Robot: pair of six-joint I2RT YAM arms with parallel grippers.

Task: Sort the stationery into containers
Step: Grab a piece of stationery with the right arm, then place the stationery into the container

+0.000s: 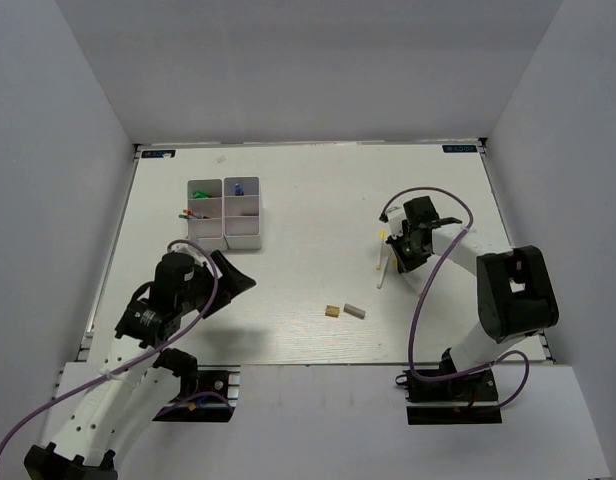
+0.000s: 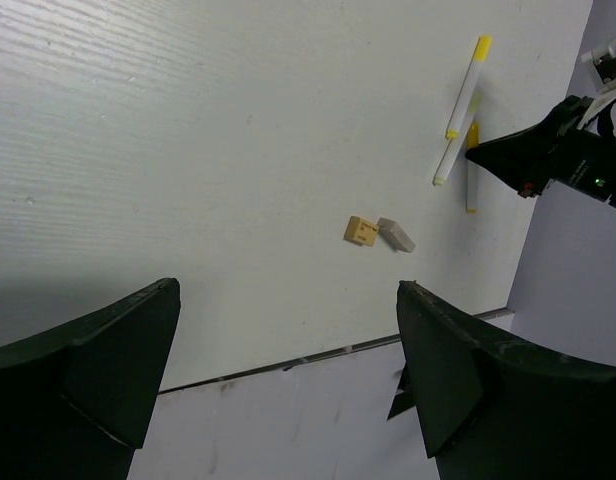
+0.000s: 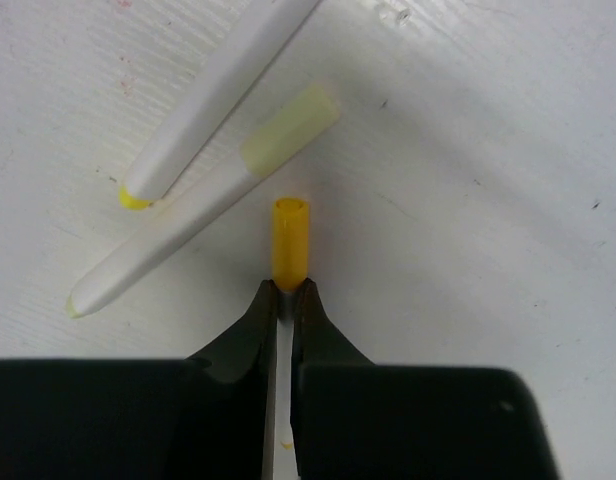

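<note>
My right gripper [image 3: 285, 288] is shut on a thin white stick just behind its yellow tip [image 3: 290, 243], close to the table. Two more yellow-tipped sticks [image 3: 223, 85] [image 3: 188, 225] lie just beyond it. In the top view this gripper [image 1: 396, 255] is at the right middle. A tan eraser [image 1: 332, 311] and a grey eraser [image 1: 355, 311] lie near the front edge. The white divided tray [image 1: 224, 215] stands far left, holding a green highlighter [image 1: 199, 192], a blue bottle [image 1: 238, 187] and a red pen [image 1: 188, 213]. My left gripper [image 1: 236, 278] is open and empty, below the tray.
The left wrist view shows the tan eraser [image 2: 361, 231], the grey eraser [image 2: 396, 235], the sticks [image 2: 466, 85] and the right gripper [image 2: 488, 152] beyond my open fingers [image 2: 438, 340]. The table's front edge [image 2: 318, 355] runs just below. White walls enclose the table.
</note>
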